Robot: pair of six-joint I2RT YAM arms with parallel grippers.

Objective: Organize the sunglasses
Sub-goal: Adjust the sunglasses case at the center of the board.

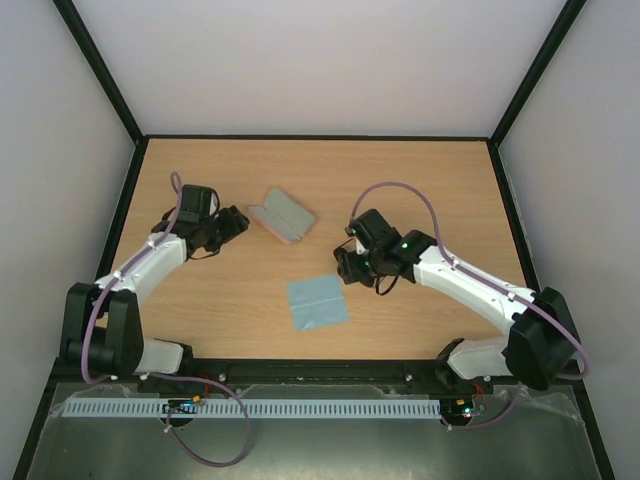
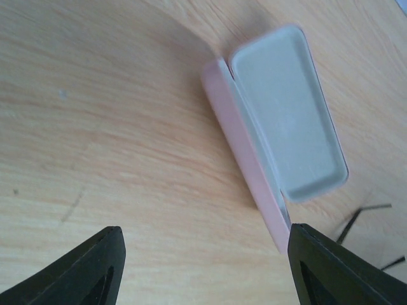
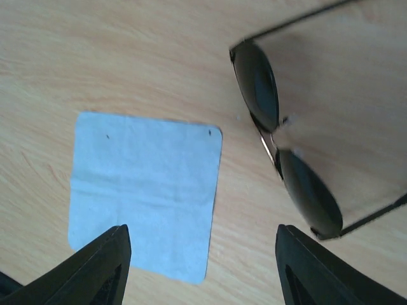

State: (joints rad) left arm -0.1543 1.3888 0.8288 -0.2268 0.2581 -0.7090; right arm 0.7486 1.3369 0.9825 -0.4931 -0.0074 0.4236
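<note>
The sunglasses (image 3: 280,136) lie on the table with their arms unfolded, two dark oval lenses in a thin wire frame, in the upper right of the right wrist view. My right gripper (image 3: 203,270) is open and empty, hovering between them and the light blue cloth (image 3: 146,194). In the top view my right gripper (image 1: 345,265) hides the sunglasses. The pink case (image 2: 286,121) lies open, its grey lining showing. My left gripper (image 2: 203,270) is open and empty, with its right finger close to the near end of the case. The case (image 1: 285,215) sits at mid table in the top view.
The cloth (image 1: 317,303) lies flat in front of the middle of the wooden table (image 1: 440,190). Black frame posts and white walls enclose the table. Thin dark lines (image 2: 362,219) show at the right edge of the left wrist view.
</note>
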